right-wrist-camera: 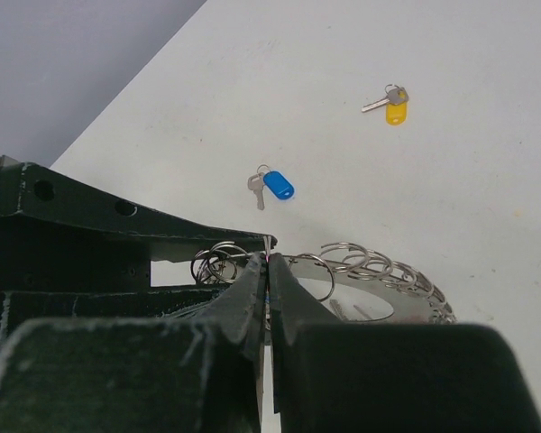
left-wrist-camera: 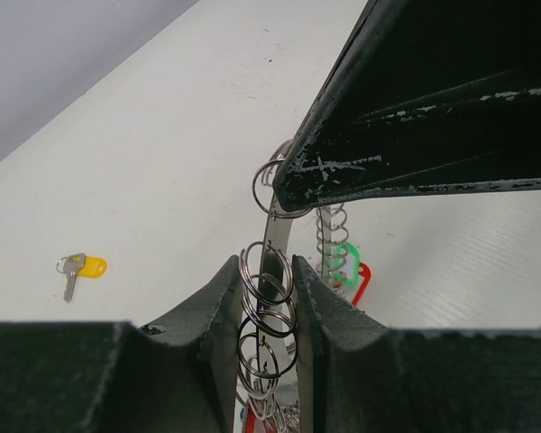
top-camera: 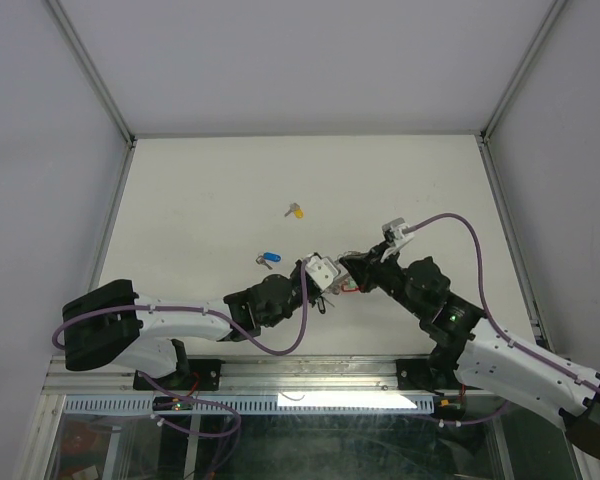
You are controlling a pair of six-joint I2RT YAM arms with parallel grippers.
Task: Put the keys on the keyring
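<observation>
At the lower centre of the top view the two arms meet over the white table (top-camera: pixel 230 180), both on the keyring (top-camera: pixel 342 286). The left gripper (left-wrist-camera: pixel 266 271) has its fingers clamped on either side of the keyring's (left-wrist-camera: pixel 276 242) flat band, the small split rings squeezed between them. The right gripper (right-wrist-camera: pixel 268 266) is pinched tight on the thin edge of the keyring (right-wrist-camera: pixel 388 293); green and red tags hang beneath it in the left wrist view. The blue-tagged key (top-camera: pixel 270 259) lies on the table just up and left of the grippers, the yellow-tagged key (top-camera: pixel 296 211) further up, apart from it
</observation>
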